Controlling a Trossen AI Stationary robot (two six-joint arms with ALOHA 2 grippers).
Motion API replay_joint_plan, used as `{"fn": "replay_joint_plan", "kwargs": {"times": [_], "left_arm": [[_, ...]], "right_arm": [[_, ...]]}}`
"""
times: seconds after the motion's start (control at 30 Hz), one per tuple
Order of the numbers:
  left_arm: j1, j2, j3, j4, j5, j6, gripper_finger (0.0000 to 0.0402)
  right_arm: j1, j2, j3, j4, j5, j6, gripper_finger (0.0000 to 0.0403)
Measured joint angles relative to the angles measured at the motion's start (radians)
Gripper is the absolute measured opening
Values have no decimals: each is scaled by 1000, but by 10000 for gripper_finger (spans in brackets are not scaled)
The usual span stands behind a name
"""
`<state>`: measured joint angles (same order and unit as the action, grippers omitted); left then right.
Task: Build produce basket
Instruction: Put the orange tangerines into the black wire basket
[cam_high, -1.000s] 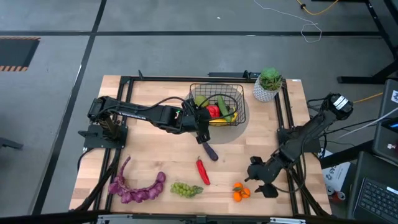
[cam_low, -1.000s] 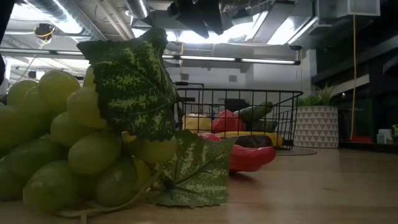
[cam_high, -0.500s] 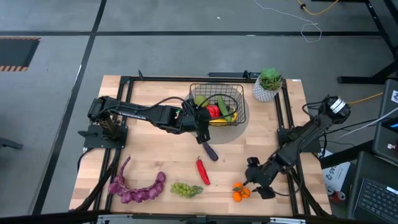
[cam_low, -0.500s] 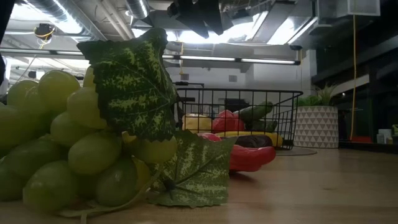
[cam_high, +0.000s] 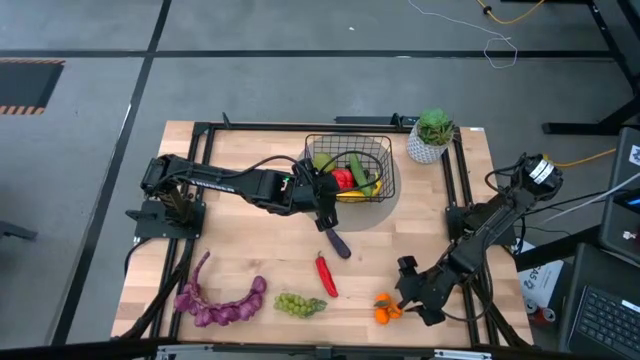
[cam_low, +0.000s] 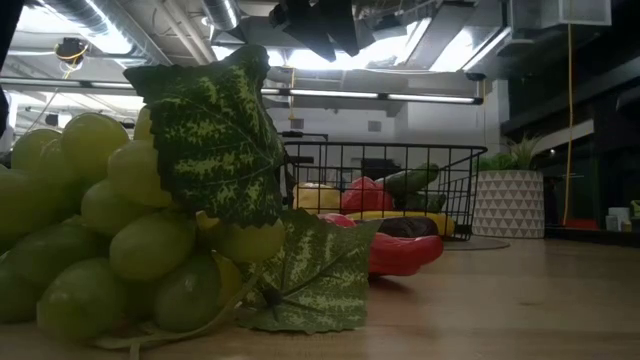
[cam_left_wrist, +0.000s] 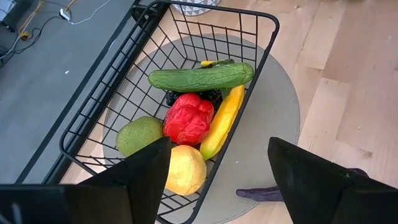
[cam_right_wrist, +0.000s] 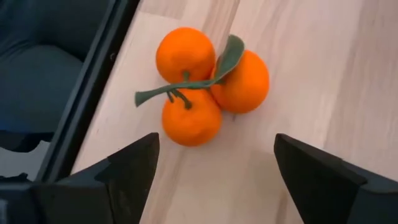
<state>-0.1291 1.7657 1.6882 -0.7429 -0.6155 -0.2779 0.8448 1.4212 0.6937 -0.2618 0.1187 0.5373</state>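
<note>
Orange cluster (cam_right_wrist: 209, 79) ahead of right gripper (cam_right_wrist: 214, 165), jaws wide, empty

Black wire basket (cam_left_wrist: 186, 37), pale wood-grain table (cam_right_wrist: 298, 43), smooth, perhaps plastic oranges (cam_right_wrist: 208, 84).

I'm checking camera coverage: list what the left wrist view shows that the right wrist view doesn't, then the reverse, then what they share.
Only the left wrist view: the black wire basket on a grey round mat, holding a cucumber, red pepper, banana, green apple and a yellow fruit; the eggplant lies beside the mat.
Only the right wrist view: the cluster of oranges with a green leaf.
Both: light wooden tabletop and that arm's own open fingers, holding nothing.
</note>
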Motion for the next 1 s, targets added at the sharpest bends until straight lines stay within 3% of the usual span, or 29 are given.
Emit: {"fn": "replay_joint_plan", "kwargs": {"times": [0.5,0.77,1.0], "left_arm": [[0,0,0,0,0,0,264],[0,0,0,0,0,0,264],[0,0,0,0,0,0,264]], "right_arm": [[5,101,0,170,-40,-149,319],[5,105,0,199,-6,-255,317],[0,105,0,198,4,-258,269]]}}
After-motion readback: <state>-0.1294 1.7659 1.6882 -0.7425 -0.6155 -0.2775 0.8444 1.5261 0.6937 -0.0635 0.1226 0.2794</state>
